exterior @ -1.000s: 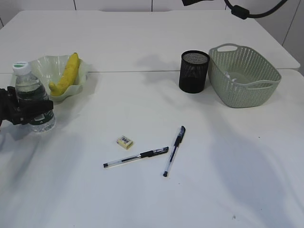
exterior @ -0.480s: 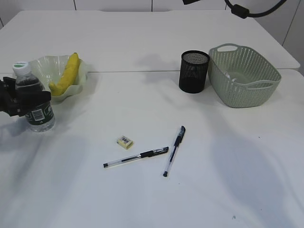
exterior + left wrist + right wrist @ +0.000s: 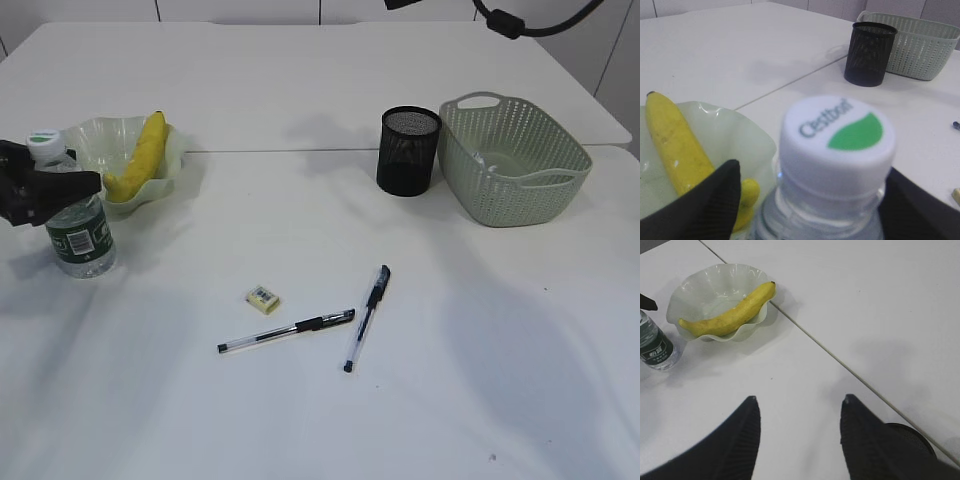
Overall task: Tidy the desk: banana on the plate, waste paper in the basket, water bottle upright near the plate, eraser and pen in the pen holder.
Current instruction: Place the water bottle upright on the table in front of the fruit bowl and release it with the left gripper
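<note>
Exterior view: the water bottle (image 3: 74, 222) stands upright on the white surface (image 3: 300, 420), just beside the plate (image 3: 95, 150), which carries the banana (image 3: 140, 155). The left gripper (image 3: 40, 190) sits at the bottle's neck, fingers either side; contact cannot be confirmed. The eraser (image 3: 262, 298) and two pens (image 3: 290, 331) (image 3: 367, 316) lie near the middle of the surface, well apart from both grippers. The pen holder (image 3: 409, 150) stands just beside the basket (image 3: 512, 158); the basket's contents are hard to make out. The right arm is cut off at the top edge.

Left wrist view: the bottle cap (image 3: 837, 137) sits in the lower middle of the frame between two dark fingers (image 3: 710, 205), which stand wide with a visible gap to the cap on each side. The bottle's body is hidden below.

Right wrist view: the right gripper (image 3: 797, 405) hangs above bare surface, fingers apart and holding nothing. The plate, banana and bottle lie well beyond it; the pen holder's rim shows partly at the lower right.
</note>
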Controlling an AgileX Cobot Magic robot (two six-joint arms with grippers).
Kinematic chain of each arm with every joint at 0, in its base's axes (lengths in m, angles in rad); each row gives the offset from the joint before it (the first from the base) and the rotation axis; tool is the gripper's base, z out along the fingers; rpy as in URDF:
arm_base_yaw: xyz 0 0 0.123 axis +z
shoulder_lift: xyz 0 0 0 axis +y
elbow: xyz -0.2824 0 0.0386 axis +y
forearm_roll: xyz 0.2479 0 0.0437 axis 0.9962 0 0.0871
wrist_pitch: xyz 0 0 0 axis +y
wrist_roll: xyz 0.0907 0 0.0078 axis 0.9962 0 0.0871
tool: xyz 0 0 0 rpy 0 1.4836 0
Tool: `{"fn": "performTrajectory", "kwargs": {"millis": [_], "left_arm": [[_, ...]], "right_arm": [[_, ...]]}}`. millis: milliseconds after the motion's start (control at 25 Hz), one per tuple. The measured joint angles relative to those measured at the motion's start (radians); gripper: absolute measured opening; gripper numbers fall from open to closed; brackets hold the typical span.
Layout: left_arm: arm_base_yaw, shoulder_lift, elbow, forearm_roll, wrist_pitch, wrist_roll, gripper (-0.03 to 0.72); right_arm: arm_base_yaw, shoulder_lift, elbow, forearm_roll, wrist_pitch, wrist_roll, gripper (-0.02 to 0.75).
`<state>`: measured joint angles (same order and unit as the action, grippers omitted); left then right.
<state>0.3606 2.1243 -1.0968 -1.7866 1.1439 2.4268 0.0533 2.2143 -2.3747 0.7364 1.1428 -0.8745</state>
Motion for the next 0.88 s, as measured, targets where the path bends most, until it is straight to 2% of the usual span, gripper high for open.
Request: {"fn": "performTrajectory", "kwargs": {"millis": [600, 880], "left_arm": [[0.0, -0.154, 0.003, 0.003, 0.002, -0.041, 0.559], [0.0, -0.254, 0.004, 0.01, 0.004, -0.079, 0.559]], "right_arm": [[0.0, 0.0, 0.0, 0.0, 0.006, 0.022, 0.389], [0.0, 0.0, 0.0, 0.071, 0.037, 0.024, 0.389]]}}
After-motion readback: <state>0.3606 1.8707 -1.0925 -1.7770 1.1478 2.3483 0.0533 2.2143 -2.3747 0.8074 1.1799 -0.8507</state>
